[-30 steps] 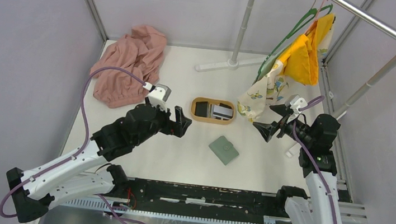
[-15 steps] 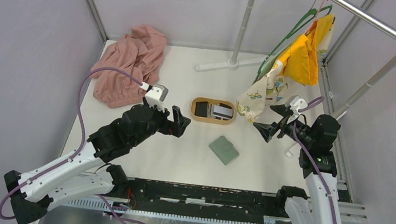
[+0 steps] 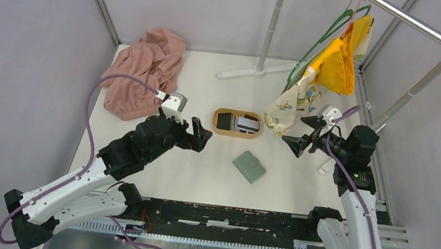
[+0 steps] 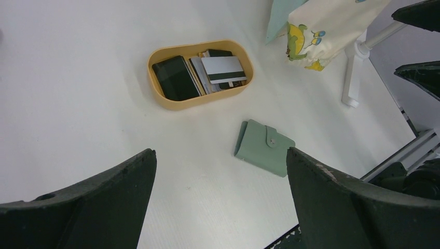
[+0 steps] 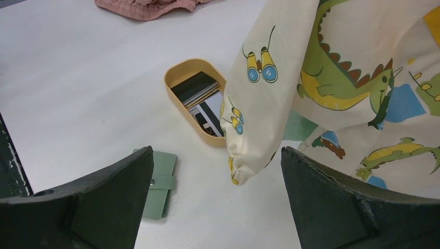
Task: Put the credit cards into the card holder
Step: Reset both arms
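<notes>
Cards sit in a tray on the white counter near the shut wallet, with the left pincer and right pincer agape and empty.

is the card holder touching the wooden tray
Apart. The left wrist view shows bare table between the card holder and the tray.

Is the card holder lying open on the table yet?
No, the card holder lies folded shut, its tab wrapped over the front, a little apart from the wooden tray.
</notes>
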Robot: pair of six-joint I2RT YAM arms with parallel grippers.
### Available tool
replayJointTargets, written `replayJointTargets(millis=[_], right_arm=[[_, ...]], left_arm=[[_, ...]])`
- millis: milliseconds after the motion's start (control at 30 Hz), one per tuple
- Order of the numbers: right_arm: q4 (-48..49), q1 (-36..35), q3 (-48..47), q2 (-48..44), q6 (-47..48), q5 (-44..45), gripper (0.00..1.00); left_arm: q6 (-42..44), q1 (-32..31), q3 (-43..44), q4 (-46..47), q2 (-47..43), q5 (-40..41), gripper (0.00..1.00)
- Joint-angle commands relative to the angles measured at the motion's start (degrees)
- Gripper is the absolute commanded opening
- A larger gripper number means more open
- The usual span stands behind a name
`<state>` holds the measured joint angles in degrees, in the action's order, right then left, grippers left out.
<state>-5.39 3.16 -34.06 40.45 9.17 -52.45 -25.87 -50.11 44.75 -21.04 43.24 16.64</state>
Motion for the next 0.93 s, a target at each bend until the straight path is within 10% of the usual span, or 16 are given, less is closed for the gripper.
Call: replayJointTargets(millis=[0,900], right_arm=[[-2.2,0.4,-7.3,2.6,0.9,0.8,0.98],[0.5,0.4,-12.1,1.5,-8.5,13.8,0.98]], left_arm=[[2.9,0.2,5.9,0.6,0.5,1.6,1.0],[5.8,0.2,12.8,-1.3,0.1,-0.1,1.0]])
